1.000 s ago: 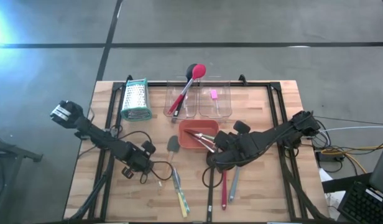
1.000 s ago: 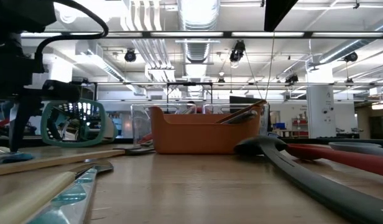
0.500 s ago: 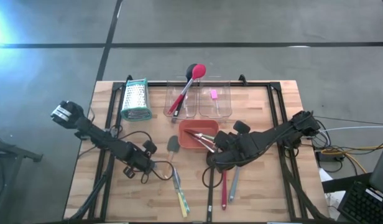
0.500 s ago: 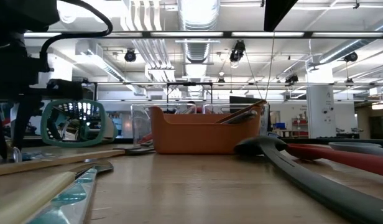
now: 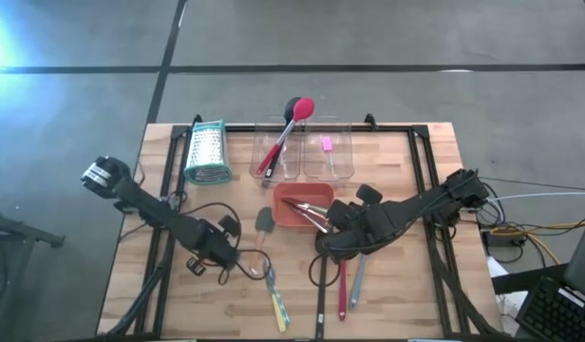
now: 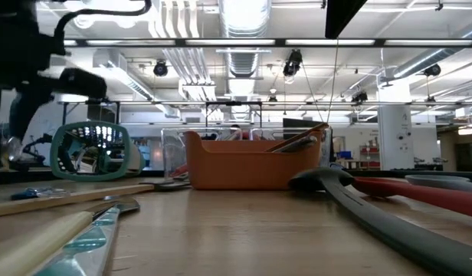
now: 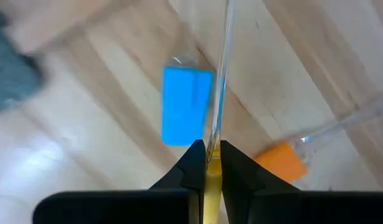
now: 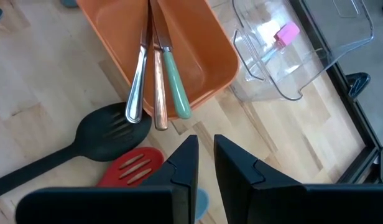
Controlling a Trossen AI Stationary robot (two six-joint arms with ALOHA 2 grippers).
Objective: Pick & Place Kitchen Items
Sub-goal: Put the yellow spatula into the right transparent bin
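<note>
My left gripper (image 5: 222,262) is at the table's near left, above the wood, shut on a thin clear pick with a yellow end (image 7: 211,168). A blue piece (image 7: 185,106) and an orange piece (image 7: 280,160), each on a clear stem, lie on the wood below it. My right gripper (image 5: 323,222) hovers shut and empty at the near edge of the orange tray (image 5: 285,215), over a black slotted spoon (image 8: 86,140) and a red slotted spatula (image 8: 132,167). The tray holds three thin tools (image 8: 157,74). My left gripper pinches the pick's yellow end (image 7: 211,173) between its two fingers. The clear stem (image 7: 222,68) runs straight on ahead of the fingertips. In the low view the gripper (image 6: 14,146) is well above the tabletop, so the pick is clear of it.
A teal-trimmed grater (image 5: 206,152) stands at the far left. Two clear tubs (image 5: 329,157) stand behind the tray; one holds red and black spoons (image 5: 288,123), the other a pink piece (image 5: 326,144). A grey spatula (image 5: 265,220), green-yellow tools (image 5: 275,299) and a red-handled tool (image 5: 343,290) lie on the near wood.
My left gripper has risen from the tabletop and shifted slightly toward the near right, carrying the clear pick up off the wood. The blue piece stays on the table. My right gripper has kept still.
</note>
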